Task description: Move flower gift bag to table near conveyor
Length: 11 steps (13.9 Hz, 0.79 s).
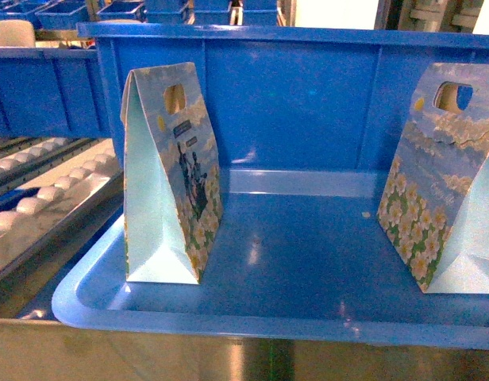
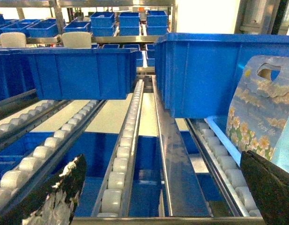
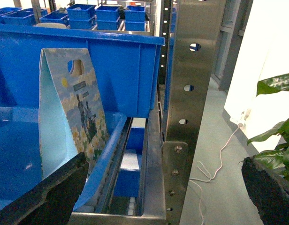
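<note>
Ahead of both wide, empty claws, left (image 2: 163, 197) and right (image 3: 163, 197), the flower gift bags (image 1: 171, 175) stand ungrasped in the blue bin (image 1: 308, 95), so all remains.

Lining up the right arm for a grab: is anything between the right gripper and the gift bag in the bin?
Nothing visible does. The flower gift bag stands upright in the blue bin, just ahead of the open right gripper, left of its centre. The steel post stands off to the right, clear of that path.

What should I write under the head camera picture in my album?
Two flower gift bags standing upright in a blue bin.
</note>
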Motion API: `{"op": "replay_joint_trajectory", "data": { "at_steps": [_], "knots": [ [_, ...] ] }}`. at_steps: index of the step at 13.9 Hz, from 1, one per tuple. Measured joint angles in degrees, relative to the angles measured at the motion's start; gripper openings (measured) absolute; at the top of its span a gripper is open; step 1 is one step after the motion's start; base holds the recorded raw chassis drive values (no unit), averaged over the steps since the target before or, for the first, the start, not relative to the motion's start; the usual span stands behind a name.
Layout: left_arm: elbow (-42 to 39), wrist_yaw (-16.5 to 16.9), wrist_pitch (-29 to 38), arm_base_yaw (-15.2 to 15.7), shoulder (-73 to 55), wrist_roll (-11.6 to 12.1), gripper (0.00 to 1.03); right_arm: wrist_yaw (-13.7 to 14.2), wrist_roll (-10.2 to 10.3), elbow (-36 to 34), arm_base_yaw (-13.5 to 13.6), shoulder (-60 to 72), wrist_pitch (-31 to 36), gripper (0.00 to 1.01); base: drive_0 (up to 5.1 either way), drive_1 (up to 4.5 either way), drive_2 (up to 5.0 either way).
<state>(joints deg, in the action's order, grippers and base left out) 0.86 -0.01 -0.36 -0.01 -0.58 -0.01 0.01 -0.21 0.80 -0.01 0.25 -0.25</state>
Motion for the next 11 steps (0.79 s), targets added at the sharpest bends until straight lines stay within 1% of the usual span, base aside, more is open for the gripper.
{"op": "replay_joint_trajectory", "data": {
  "at_steps": [11],
  "knots": [
    [0.0, 0.0, 0.0, 0.0, 0.0, 0.0, 0.98, 0.0, 0.0, 0.0, 0.0, 0.0, 0.0, 0.98, 0.0, 0.00, 0.0]
  ]
}}
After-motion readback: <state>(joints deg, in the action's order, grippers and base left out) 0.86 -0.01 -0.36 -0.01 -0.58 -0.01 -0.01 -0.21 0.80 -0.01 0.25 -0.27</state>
